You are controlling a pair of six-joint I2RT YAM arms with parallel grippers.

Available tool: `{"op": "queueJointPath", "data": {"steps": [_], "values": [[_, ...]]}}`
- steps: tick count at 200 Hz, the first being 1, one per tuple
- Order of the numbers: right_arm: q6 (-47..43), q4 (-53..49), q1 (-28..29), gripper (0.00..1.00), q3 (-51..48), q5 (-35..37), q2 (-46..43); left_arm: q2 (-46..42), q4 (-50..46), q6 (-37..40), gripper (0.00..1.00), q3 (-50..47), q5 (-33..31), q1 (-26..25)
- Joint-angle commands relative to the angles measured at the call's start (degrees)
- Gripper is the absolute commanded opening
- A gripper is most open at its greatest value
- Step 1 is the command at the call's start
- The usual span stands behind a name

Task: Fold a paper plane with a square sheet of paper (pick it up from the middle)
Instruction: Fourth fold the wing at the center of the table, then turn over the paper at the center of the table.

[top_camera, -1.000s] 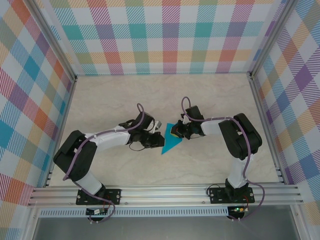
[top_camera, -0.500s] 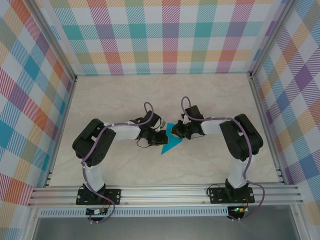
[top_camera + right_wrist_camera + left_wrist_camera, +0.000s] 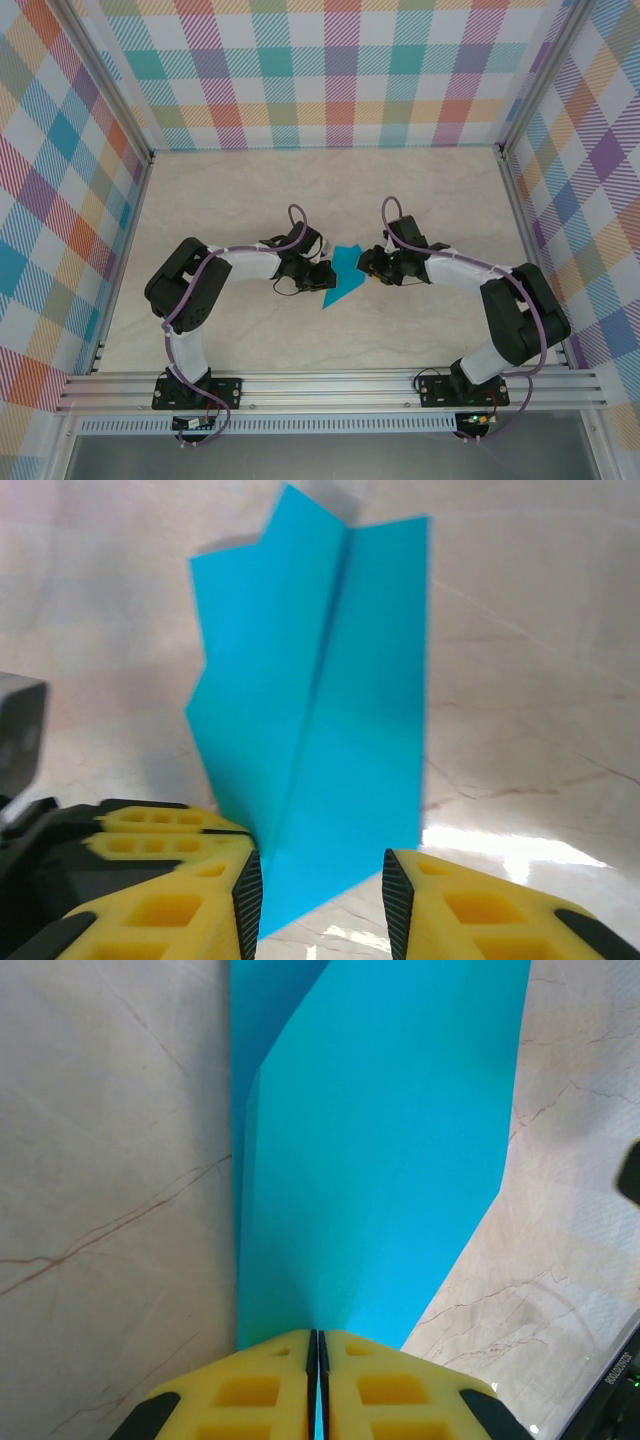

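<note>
The cyan-blue paper plane (image 3: 345, 278) lies mid-table as a folded, pointed sheet. In the right wrist view the paper plane (image 3: 330, 680) shows a straight centre crease and two flat wings. My left gripper (image 3: 322, 272) is at its left edge. In the left wrist view the paper plane (image 3: 380, 1160) runs back between the yellow fingers of my left gripper (image 3: 318, 1345), which is shut on it. My right gripper (image 3: 366, 266) is at the paper's right side. Seen from its own wrist, my right gripper (image 3: 320, 872) is open, with the paper's near tip lying loose between the fingers.
The beige marble tabletop (image 3: 250, 200) is boxed in by plaid walls (image 3: 330, 70) at the back and both sides. An aluminium rail (image 3: 330, 385) runs along the near edge, where both arm bases are bolted.
My right gripper has opened and drawn back to the right, its elbow swinging outward. My left arm first folded in towards the paper, then held still. The paper now spreads wider at its top.
</note>
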Motion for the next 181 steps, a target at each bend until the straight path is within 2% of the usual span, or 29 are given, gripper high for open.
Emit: {"op": "queueJointPath", "data": {"steps": [1,57,115,181], "values": [[1.21,0.07,-0.24,0.39,-0.86,-0.37,0.48,-1.98,-0.29,1.11,0.13,-0.01,1.02,-0.24],[2.54,3.34,-0.18,0.4,-0.71,-2.68,3.74,-3.8,-2.66,3.57,0.18,1.8,-0.9,-0.24],[2.81,5.0,-0.24,0.4,-0.67,-3.81,6.25,-1.91,-4.64,5.17,0.2,3.22,-3.67,-0.23],[3.74,7.53,-0.24,0.38,-1.29,-5.7,7.79,0.93,-4.73,5.19,0.2,3.85,-2.75,-0.24]]}}
